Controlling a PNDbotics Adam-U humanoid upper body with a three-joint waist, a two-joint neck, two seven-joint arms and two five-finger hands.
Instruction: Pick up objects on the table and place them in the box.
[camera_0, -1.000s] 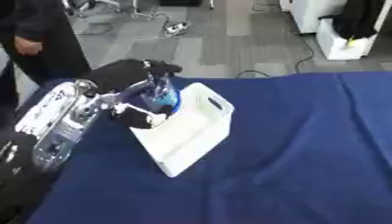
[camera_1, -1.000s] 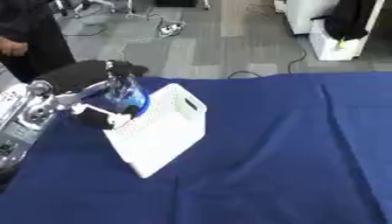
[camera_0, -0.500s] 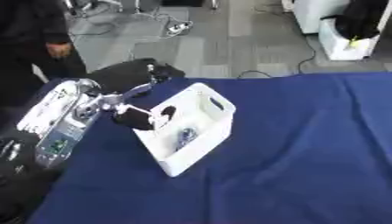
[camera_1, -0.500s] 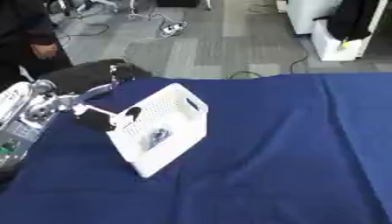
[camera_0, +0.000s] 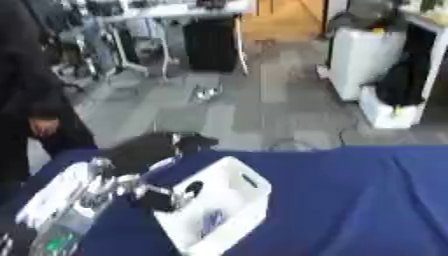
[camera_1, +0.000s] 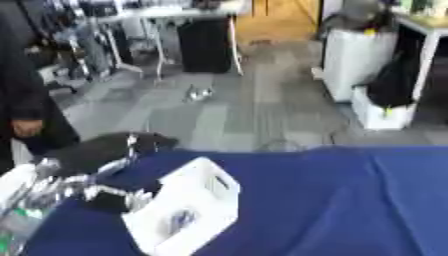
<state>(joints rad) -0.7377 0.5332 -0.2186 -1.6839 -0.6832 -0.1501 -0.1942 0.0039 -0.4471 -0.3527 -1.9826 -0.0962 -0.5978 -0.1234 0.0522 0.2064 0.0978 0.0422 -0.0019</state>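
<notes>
Left hand (camera_0: 166, 196) at the near-left wall of the white box (camera_0: 241, 195), finger position impossible to tell through blur. Box on the blue counter (camera_0: 367, 200), upright, a bluish object (camera_0: 210, 223) lying inside. Right hand out of view.

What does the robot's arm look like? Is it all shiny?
Partly shiny. The left arm comes in from the lower left with pale silver-white shells and a small greenish patch near the bottom edge. Toward the white box it thins into silver rods and joints. The left hand looks dark, almost black; the blur hides finer markings. The right arm isn't in view.
</notes>
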